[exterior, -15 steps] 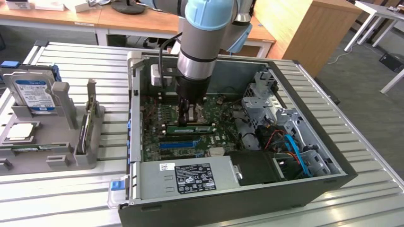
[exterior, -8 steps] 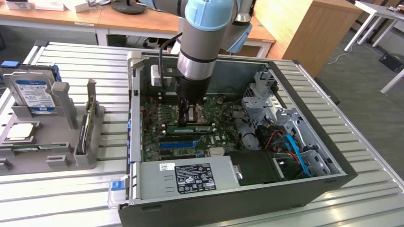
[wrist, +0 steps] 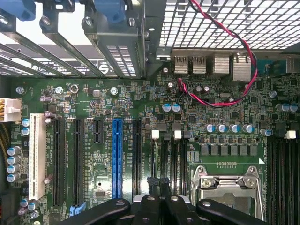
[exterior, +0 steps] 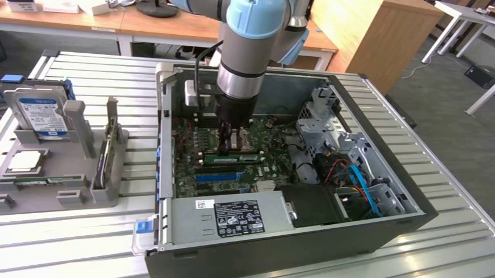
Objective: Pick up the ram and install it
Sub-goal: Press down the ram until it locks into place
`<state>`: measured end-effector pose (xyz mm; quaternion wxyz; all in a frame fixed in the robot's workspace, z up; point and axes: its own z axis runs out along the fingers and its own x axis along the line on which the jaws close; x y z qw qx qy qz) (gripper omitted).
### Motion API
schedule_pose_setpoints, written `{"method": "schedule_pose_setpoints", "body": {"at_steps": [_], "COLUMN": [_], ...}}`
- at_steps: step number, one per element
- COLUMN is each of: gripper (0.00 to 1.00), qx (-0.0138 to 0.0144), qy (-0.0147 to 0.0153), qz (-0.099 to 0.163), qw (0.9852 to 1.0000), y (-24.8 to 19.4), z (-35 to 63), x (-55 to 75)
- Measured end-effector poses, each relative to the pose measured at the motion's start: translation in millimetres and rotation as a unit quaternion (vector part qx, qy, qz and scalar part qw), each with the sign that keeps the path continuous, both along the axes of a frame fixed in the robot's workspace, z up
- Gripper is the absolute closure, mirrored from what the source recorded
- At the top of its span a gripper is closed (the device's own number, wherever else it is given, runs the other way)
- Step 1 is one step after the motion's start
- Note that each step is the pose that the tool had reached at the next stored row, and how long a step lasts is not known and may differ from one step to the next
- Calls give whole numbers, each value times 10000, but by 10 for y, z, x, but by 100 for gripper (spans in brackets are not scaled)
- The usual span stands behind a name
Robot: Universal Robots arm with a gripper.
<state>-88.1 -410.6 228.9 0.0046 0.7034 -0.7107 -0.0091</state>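
Closed, empty pincer (exterior: 229,152) is held just above the ram (exterior: 232,157), which is seated on the motherboard (exterior: 193,145), its long axis running across the exterior view's left to right

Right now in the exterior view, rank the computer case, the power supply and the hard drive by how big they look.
1. Computer case
2. Power supply
3. Hard drive, though it sits farther back, so its rank is less certain.

The arm's (exterior: 246,63) upper part is cut off above, its wrist hiding the board (exterior: 203,142) beneath.
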Motion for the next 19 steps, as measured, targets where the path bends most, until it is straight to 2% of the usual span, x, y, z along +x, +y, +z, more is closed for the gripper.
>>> {"method": "schedule_pose_setpoints", "body": {"at_steps": [19], "gripper": [89], "qx": [0], "qy": [0], "qz": [0], "qw": [10000], "y": [0], "z": [-23], "x": [0]}}
